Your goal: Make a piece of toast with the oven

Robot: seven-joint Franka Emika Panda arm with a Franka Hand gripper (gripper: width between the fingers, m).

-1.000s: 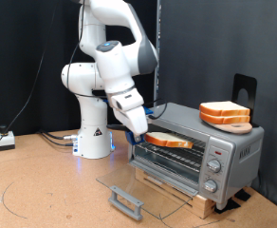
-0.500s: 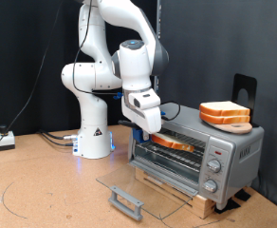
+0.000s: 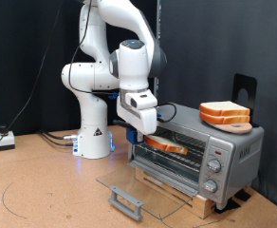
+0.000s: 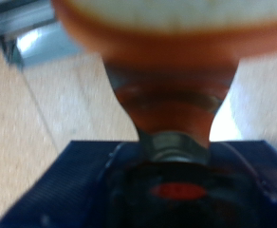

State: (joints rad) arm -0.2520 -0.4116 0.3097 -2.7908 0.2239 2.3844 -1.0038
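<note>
Fingers of the arm sit at the mouth of the oven in the exterior view, gripping the handle of a spatula that carries the piece of toast. The slice lies nearly flat, a little tilted, with most of it already inside the cavity over the wire rack. Carrying it on a spatula looks deliberate: it lets the thin slice reach the rack while the bulky hand keeps outside the opening. The glass door is folded fully down toward the exterior view's bottom left, its grey bar handle resting low near the desk, which leaves the opening free. A thicker stack of slices waits on a small board on the oven's roof, well apart from the work below. Round knobs line the panel at the exterior view's right. No brand or writing can be read on the oven or the arm.

The wrist view is blurred but plain in its main fact: the fingers clamp the handle of the spatula under the piece of toast, whose pale face fills the frame's far part. Nothing legible shows there either.
</note>
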